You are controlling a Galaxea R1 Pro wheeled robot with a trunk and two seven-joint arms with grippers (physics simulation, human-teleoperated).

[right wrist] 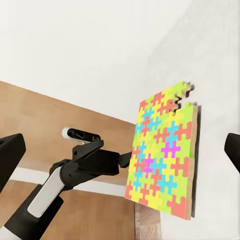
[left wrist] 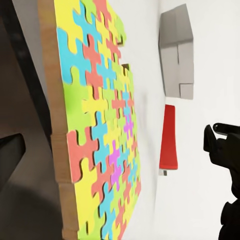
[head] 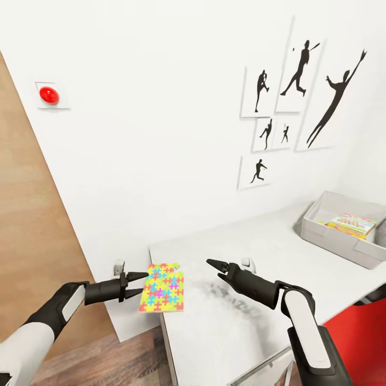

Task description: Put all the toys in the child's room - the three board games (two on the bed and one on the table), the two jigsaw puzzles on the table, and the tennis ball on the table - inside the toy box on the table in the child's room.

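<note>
A flat, multicoloured jigsaw puzzle [head: 162, 288] on a wooden backing sits at the near left corner of the white table [head: 257, 321], overhanging its left edge. My left gripper [head: 137, 284] comes in from the left with its fingers open at the puzzle's [left wrist: 100, 135] left edge. My right gripper [head: 218, 269] hovers open just right of the puzzle [right wrist: 162, 155], nothing between its fingers. The grey toy box [head: 343, 236] stands at the table's far right with a colourful board game [head: 351, 225] inside. The other toys are out of view.
A white wall with black silhouette pictures [head: 300, 102] backs the table. A red button [head: 49, 95] is on the wall at upper left, beside a wooden panel [head: 27, 225]. Something red [head: 356, 335] stands low beside the table's right side.
</note>
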